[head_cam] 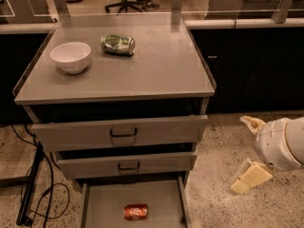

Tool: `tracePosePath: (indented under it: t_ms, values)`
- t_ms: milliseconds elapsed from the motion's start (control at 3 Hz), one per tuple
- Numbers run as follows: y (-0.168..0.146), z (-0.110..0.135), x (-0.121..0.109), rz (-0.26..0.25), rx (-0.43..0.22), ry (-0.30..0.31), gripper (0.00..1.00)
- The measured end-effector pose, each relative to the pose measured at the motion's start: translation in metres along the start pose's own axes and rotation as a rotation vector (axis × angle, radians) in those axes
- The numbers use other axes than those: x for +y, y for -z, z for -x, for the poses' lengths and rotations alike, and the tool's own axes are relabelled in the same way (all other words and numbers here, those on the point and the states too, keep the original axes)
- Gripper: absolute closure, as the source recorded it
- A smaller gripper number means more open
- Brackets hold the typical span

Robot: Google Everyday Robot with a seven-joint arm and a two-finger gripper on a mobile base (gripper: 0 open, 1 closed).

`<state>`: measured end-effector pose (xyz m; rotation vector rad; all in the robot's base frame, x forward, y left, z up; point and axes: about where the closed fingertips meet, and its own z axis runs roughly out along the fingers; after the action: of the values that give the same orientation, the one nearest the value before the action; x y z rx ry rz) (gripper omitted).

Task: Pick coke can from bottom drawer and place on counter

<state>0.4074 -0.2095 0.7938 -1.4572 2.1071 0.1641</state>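
The coke can [136, 212] lies on its side on the floor of the bottom drawer [107, 208], near the 6 o'clock edge of the view and just right of the drawer's middle. It touches neither side wall. It is a small red-orange cylinder with dull silver ends, and being round and smooth it would probably roll if nudged across its length. The drawer is pulled out, so the can is exposed from above; it is a shallow grey metal tray with thin walls. Above it, toward 12 o'clock, two closed grey drawers [121, 133] with dark loop handles overhang its back part.

The counter [161, 70] tops the cabinet, a flat matt grey sheet with a thin raised rim. It carries a white glazed bowl [71, 57] at 10 o'clock and a crumpled green can [118, 44] on its side just beside the bowl. Its right half is bare, which would suit setting the can down.

The gripper [250, 151] hangs over the speckled floor [223, 141] at about 2 o'clock from the can, well apart from it and outside the drawer. Its two pale fingers [251, 178] stand apart with nothing between them, on a rounded white wrist. The grasp is judged not yet begun.
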Motion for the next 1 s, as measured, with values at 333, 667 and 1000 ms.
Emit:
tracePosePath:
  t_ms: [333, 667, 1000]
  values:
    - [0.0, 0.0, 0.0, 0.0, 0.0, 0.0, 0.0]
    - [-0.018, -0.003, 0.016, 0.041, -0.005, -0.007, 0.0]
    - [-0.06, -0.002, 0.048, 0.119, -0.027, -0.024, 0.0]
